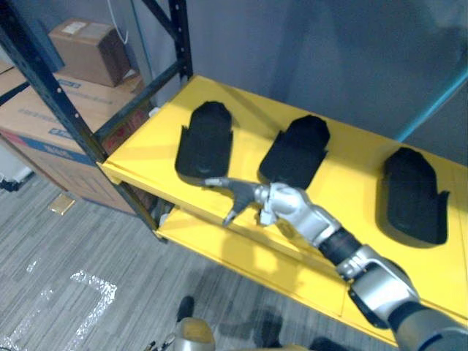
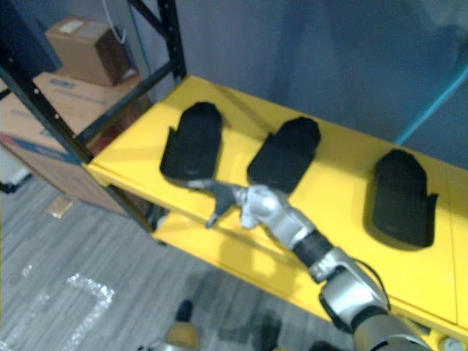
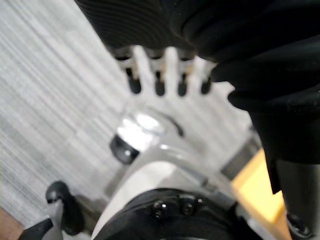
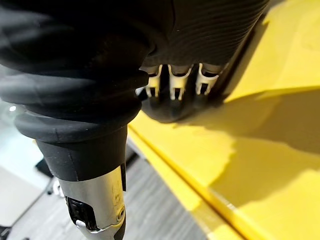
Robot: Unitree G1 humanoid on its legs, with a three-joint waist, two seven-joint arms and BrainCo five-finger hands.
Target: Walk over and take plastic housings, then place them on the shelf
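Ending placing, seemingly, with right hand point(image 1: 281, 203) spread, empty, at 6 o'clock of left housing point(image 1: 205, 139) on shelf point(image 1: 351, 157); next, lifting clear without nudging.

You are getting nothing readable: the small cardboard box point(image 1: 91, 55) is showing a white label point(image 1: 74, 28), too small to read.

A yellow shelf point(image 2: 344, 183) carries three black plastic housings in a row: the left housing point(image 2: 191, 142), the middle housing point(image 2: 285, 153) and the right housing point(image 2: 401, 197), well apart. The right hand point(image 2: 252, 203) comes in from 5 o'clock, fingers point(image 2: 201, 184) loosely spread at the near end of the left housing; contact is unclear. Cardboard boxes point(image 2: 80, 51) stand at 10 o'clock.
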